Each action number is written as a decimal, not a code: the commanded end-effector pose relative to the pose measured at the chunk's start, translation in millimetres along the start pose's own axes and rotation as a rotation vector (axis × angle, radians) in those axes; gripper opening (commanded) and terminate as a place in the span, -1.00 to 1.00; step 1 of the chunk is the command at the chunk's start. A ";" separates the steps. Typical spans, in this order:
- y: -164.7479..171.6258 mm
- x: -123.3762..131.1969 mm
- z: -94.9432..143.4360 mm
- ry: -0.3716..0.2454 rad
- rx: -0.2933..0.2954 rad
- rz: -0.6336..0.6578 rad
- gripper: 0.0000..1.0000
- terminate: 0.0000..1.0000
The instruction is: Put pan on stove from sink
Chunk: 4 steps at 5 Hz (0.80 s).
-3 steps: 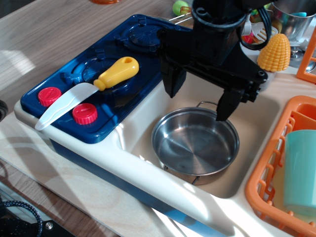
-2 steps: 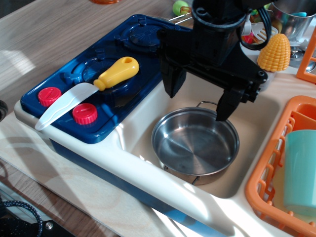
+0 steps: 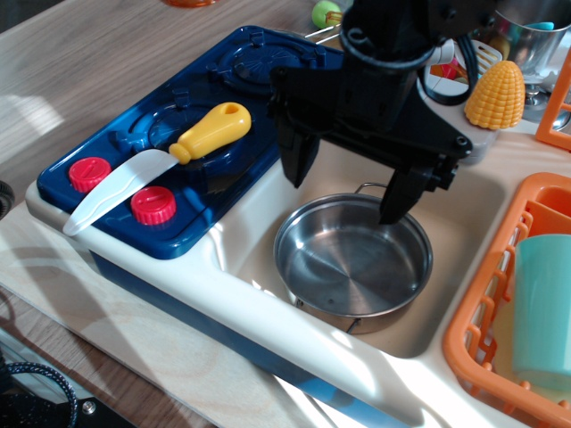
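Observation:
The shiny steel pan (image 3: 352,260) lies flat in the cream sink (image 3: 464,294), with a thin wire handle at its far rim and one at its near rim. The dark blue stove (image 3: 223,98) with two red knobs lies to the left of the sink. My black gripper (image 3: 343,194) hangs open above the far rim of the pan. Its left finger (image 3: 297,156) is over the sink's left wall, and its right finger (image 3: 399,192) is just over the pan's far rim. It holds nothing.
A toy knife (image 3: 156,160) with a yellow handle and a white blade lies across the stove's front burner. An orange dish rack (image 3: 500,294) with a teal cup (image 3: 542,308) stands to the right. A yellow toy corn (image 3: 497,95) and a steel pot (image 3: 535,36) are behind the sink.
The gripper has shifted a little to the left and slightly down toward the pan. The pan and the knife have not moved.

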State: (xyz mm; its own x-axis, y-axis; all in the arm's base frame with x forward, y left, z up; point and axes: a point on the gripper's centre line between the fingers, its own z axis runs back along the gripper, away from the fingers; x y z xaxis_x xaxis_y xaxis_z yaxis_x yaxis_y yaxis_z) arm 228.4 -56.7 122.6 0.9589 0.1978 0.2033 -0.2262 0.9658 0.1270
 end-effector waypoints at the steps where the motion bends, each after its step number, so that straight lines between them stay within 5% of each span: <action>1: -1.5 -11.6 6.6 -0.034 -0.008 0.148 1.00 -1.00; 2: 0.6 -27.4 2.2 -0.056 0.031 0.200 1.00 -1.00; 4: 3.7 -33.2 -19.8 -0.098 0.014 0.264 1.00 -1.00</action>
State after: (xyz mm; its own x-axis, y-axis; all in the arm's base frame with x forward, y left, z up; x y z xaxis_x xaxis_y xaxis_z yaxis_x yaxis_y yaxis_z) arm 197.8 -54.7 85.8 0.8527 0.4218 0.3082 -0.4638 0.8827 0.0751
